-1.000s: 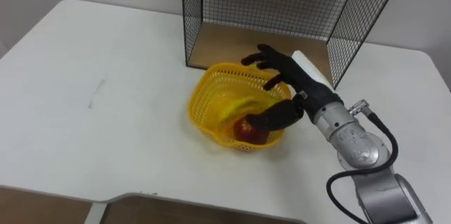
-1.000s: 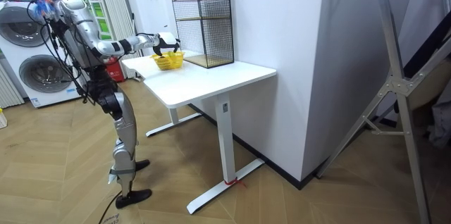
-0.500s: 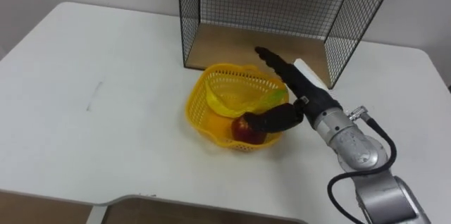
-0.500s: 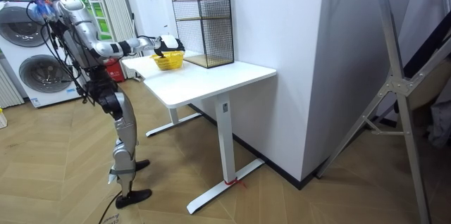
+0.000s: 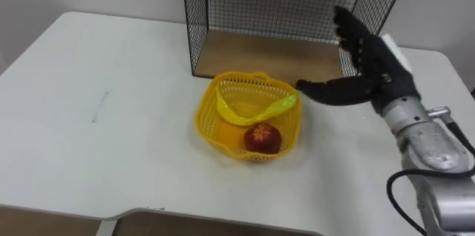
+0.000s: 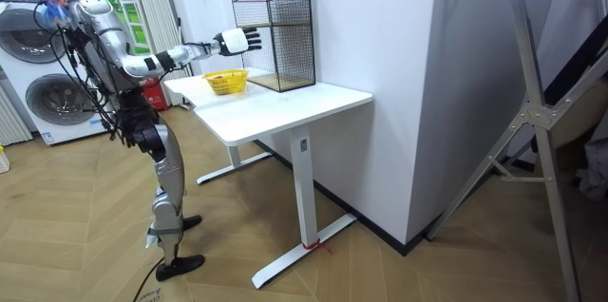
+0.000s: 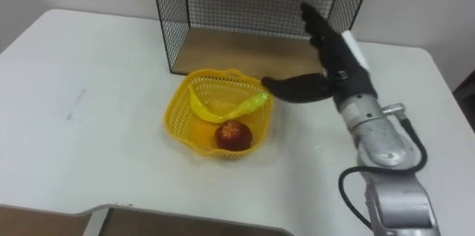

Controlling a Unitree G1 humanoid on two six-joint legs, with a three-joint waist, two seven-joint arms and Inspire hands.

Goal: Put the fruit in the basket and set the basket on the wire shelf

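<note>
Yellow basket (image 5: 206,111) sat on the surface (image 5: 111,147) near its far edge, just in front of the wire shelf (image 5: 282,2). A red apple (image 5: 263,138) and a banana (image 5: 256,111) lay inside. Right hand (image 5: 369,59) hovered right of the basket, clear of it, fingers straight and spread, empty. Loading looked done. The basket sat close to the shelf opening, so a short lift onto the shelf's wooden board (image 5: 252,58) seemed likely.
</note>
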